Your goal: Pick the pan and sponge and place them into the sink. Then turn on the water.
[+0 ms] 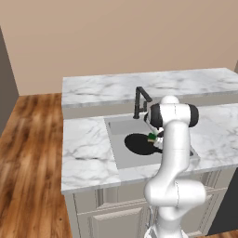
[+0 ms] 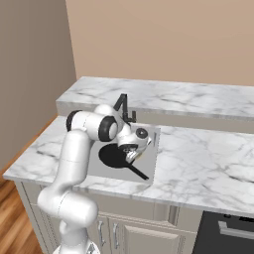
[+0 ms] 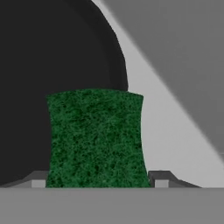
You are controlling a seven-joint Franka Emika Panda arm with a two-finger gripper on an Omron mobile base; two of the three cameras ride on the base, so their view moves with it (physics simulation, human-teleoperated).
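Holding the sponge (image 3: 95,138) clamped in my tool (image 3: 97,179) over the pan (image 1: 139,143), I judge an early release lands it there, not on the sink (image 1: 122,126) floor.

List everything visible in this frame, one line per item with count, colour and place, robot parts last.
pan: one, black, lying flat in the sink, handle pointing toward the front right corner.
sponge: one, green face showing, between the fingertips, over the pan's edge.
sink: one, grey basin, recessed in the near counter.
faucet: one, black, at the back edge of the sink; no stream seen.
counter: white marble, near level with a raised ledge behind.
cabinets: beige, under the counter.
floor: brown wood, left of the counter.
arm: one, white, reaching over the sink.
gripper: one, closed on the sponge.
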